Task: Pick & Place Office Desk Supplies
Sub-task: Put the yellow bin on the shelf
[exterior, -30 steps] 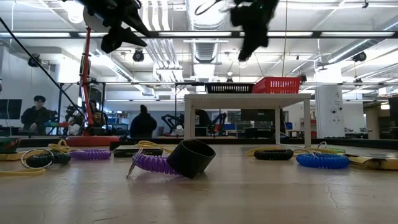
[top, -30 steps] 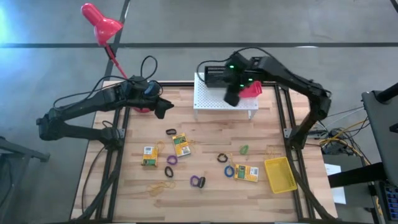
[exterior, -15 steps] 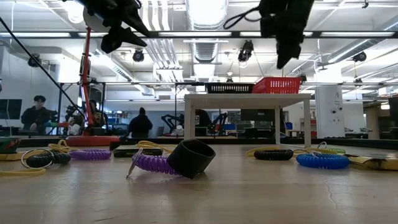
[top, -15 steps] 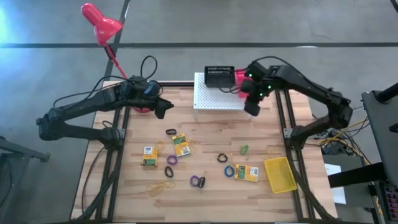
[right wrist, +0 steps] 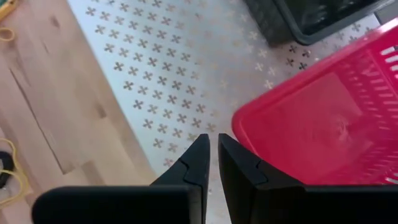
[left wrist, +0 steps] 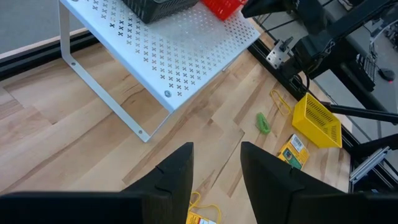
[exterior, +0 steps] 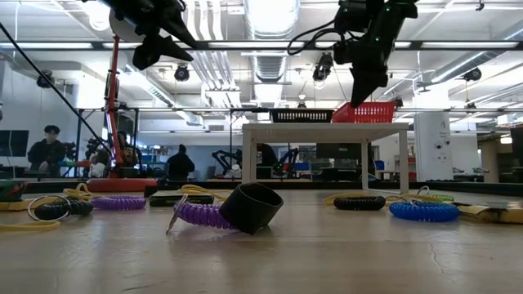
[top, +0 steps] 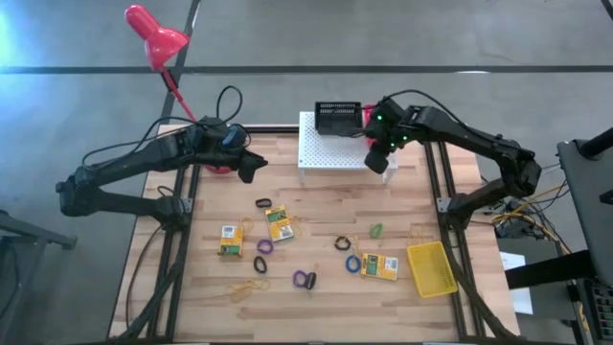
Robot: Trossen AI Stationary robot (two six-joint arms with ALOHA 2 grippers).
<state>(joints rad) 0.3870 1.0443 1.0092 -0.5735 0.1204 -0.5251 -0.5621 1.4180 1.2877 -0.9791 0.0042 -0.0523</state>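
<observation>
The red tray [right wrist: 323, 118] and the black tray [top: 337, 117] stand on the white perforated stand [top: 326, 151] at the table's far side. My right gripper [right wrist: 213, 155] hangs shut and empty above the stand, just beside the red tray's rim; the low view shows this gripper [exterior: 357, 96] above the red tray [exterior: 364, 112]. My left gripper [top: 251, 165] waits open and empty, raised at the far left. On the wood lie yellow-green card boxes [top: 279, 222], [top: 230, 240], [top: 379, 265], small rings [top: 265, 246], [top: 353, 263] and a yellow tray [top: 431, 268].
A red desk lamp [top: 153, 34] rises at the far left corner. Thin yellow rubber bands [top: 247, 287] lie near the front edge. A green ring [top: 376, 231] and a black ring [top: 262, 203] lie mid-table. Bare wood shows between the stand and the scattered supplies.
My right gripper has gone from over the stand's middle toward the table's right edge and down, ending close above the stand next to the red tray. It has stayed shut. The trays have kept their places.
</observation>
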